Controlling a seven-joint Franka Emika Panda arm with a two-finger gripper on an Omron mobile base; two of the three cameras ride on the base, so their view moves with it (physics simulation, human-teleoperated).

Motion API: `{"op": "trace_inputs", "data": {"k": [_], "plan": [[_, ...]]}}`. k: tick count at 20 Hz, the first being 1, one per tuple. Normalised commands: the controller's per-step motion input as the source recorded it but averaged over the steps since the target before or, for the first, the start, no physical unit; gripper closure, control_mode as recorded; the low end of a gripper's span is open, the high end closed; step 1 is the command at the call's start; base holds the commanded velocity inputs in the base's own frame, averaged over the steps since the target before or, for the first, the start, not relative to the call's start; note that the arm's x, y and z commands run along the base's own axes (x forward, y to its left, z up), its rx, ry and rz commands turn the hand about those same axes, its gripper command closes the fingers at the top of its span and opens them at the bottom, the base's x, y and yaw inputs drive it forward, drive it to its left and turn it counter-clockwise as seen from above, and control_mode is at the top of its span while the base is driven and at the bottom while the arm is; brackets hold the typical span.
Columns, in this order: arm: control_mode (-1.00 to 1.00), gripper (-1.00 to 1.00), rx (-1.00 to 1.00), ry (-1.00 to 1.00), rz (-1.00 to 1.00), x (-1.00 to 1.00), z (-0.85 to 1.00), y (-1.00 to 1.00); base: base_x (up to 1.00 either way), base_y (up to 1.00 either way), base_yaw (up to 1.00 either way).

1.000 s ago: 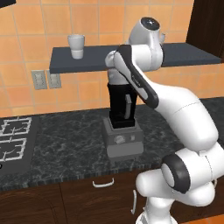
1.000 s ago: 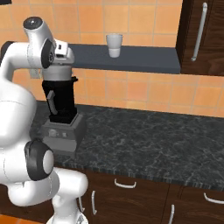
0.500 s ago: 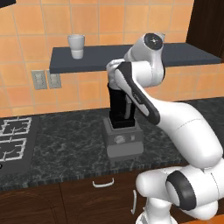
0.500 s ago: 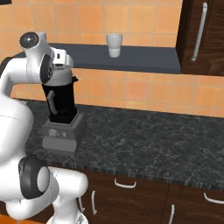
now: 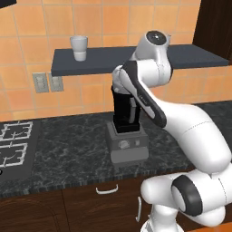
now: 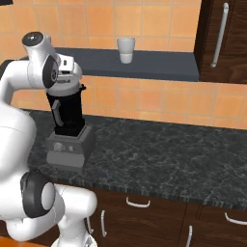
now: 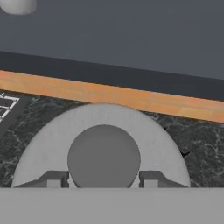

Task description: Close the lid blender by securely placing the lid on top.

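Hand view looks straight down on the lid [image 7: 101,144], a pale grey disc with a darker round knob [image 7: 103,155] in its middle. The gripper [image 7: 103,177] is directly above it, and its two finger tips [image 7: 53,178] stand one on each side of the knob, open with a gap to it, so the gripper is not clamped on the knob. Past the lid, on the far side from the gripper, I see the dark speckled counter [image 7: 197,140], an orange tiled strip and the top of a dark shelf [image 7: 131,35].

From the left base side, the blender [image 5: 126,120] stands right below the gripper: a black jar on a grey boxy base with a dial. The arm [image 5: 149,97] bends over it and hides the top of the jar, so I cannot tell there how the lid sits.

From the right base side, the gripper [image 6: 67,87] rests at the top of the blender [image 6: 67,123]. A white cup [image 6: 126,49] stands on the shelf [image 6: 144,65], higher than the gripper and well apart from it.
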Motion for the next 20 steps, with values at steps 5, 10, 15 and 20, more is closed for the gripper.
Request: {"op": "trace_inputs", "data": {"k": [5, 10, 15, 20], "plan": [[-1.0, 1.0, -0.05, 0.21, -0.04, 0.0, -0.42, -0.17, 0.0, 0.0, 0.0], [-1.0, -1.0, -0.07, 0.07, -0.05, -0.01, -0.32, -0.07, 0.0, 0.0, 0.0], [-1.0, -1.0, -0.04, 0.0, -0.04, -0.22, -0.15, -0.22, 0.0, 0.0, 0.0], [-1.0, -1.0, -0.01, 0.0, -0.04, -0.41, -0.01, -0.32, 0.0, 0.0, 0.0]]}}
